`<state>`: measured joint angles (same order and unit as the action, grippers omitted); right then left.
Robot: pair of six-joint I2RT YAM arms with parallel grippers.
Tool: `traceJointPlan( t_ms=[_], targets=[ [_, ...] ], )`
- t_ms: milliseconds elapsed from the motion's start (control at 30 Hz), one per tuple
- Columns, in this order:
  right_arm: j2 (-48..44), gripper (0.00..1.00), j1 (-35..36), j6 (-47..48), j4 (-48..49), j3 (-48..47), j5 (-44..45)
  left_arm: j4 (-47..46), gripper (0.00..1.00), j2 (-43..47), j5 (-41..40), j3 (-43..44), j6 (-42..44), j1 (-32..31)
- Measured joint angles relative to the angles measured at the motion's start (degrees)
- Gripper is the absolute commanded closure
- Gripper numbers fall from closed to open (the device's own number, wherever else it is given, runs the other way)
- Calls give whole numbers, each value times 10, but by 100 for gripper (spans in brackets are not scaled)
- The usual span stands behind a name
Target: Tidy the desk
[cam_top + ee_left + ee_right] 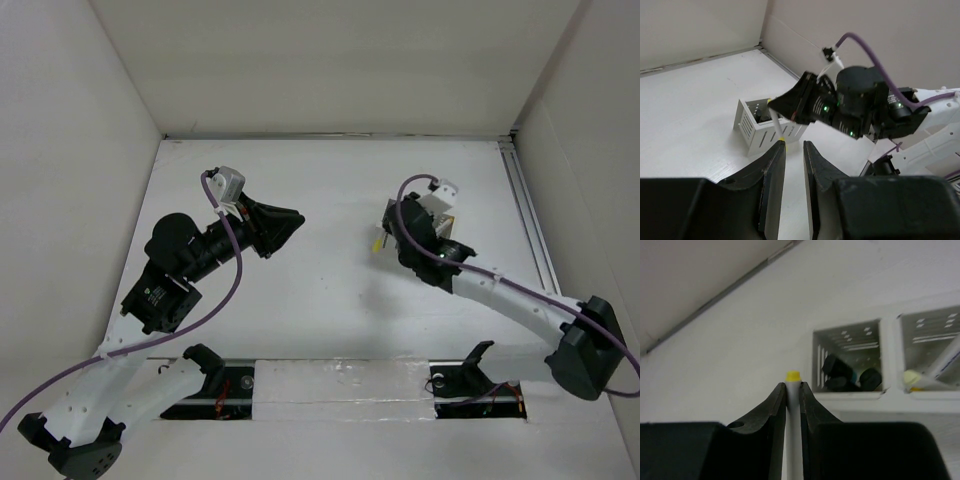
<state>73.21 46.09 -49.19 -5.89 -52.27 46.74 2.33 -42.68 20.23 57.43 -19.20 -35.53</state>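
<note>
Two arms, top view: left gripper [288, 224] left of centre, right gripper [382, 238] right of centre.
Desk [330, 310]: white, fills the middle of the frame under both arms.
Left wrist view: left jaws a little apart, nothing between them; slotted box [752, 131] stands centre left.
Right wrist view: right jaws clamp a white pen [793, 440] with a yellow tip, bottom centre; box upper right.

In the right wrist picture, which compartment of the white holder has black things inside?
The left compartment, nearer the right gripper: black items lie in it. The right compartment holds pale, whitish things.
</note>
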Motion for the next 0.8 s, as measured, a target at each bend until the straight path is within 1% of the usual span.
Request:
traceJointPlan(
  t_ms=[200, 400, 600, 800],
  targets=[
    [-50, 100, -116, 16, -3, 1, 52, 0, 82, 0, 1, 0, 0, 0],
    [-46, 100, -215, 28, -19, 1, 85, 0, 82, 0, 2, 0, 0, 0],
    [-3, 100, -275, 37, -20, -5, 95, 0, 82, 0, 2, 0, 0, 0],
    [71, 100, -301, 45, -17, -26, 96, 0, 82, 0, 2, 0, 0, 0]
  ],
)
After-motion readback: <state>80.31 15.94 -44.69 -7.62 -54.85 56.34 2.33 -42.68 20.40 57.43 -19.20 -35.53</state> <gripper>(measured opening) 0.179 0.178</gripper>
